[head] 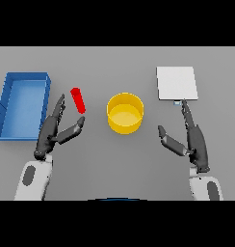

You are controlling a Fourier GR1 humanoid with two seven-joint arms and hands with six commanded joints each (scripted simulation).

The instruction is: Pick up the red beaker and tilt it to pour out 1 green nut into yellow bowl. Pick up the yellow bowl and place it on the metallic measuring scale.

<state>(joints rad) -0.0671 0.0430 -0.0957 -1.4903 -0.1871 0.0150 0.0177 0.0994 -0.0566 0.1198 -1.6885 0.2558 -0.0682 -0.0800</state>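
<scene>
The red beaker (78,100) stands just ahead of the left hand (55,129), leaning away; fingers spread, holding nothing. The right hand (189,137), also spread, is far.

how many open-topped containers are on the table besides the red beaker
2: the blue bin at the far left and the yellow bowl in the middle, between beaker and scale. None looks hidden.
</scene>
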